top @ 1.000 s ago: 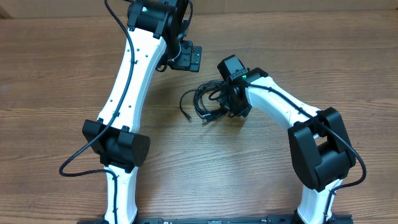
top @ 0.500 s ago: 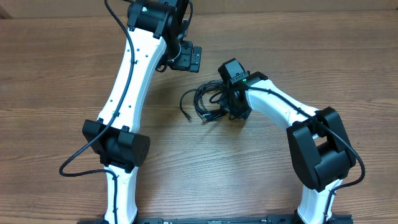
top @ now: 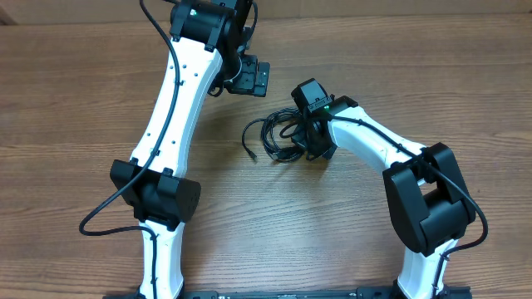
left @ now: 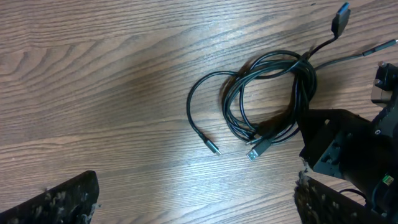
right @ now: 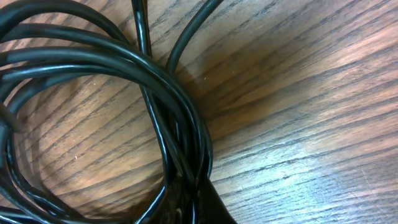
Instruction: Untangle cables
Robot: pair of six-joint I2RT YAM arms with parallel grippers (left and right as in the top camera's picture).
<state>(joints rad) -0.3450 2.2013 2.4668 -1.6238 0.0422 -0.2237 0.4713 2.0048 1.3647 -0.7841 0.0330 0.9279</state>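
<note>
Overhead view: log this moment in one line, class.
thin black tangled cables: coiled on wooden table | right hand: shut on cables | left hand: open

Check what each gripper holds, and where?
Right gripper is shut on the cables, where the coil's strands bunch. Left gripper is open, holding nothing.

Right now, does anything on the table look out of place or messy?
Only the cables: several black cords lie tangled in one overlapping coil on the table, plug ends sticking out. Nothing spilled or broken.

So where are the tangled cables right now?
Overhead, the cables lie coiled near the middle of the table, their right side pinched by the right fingers.
</note>
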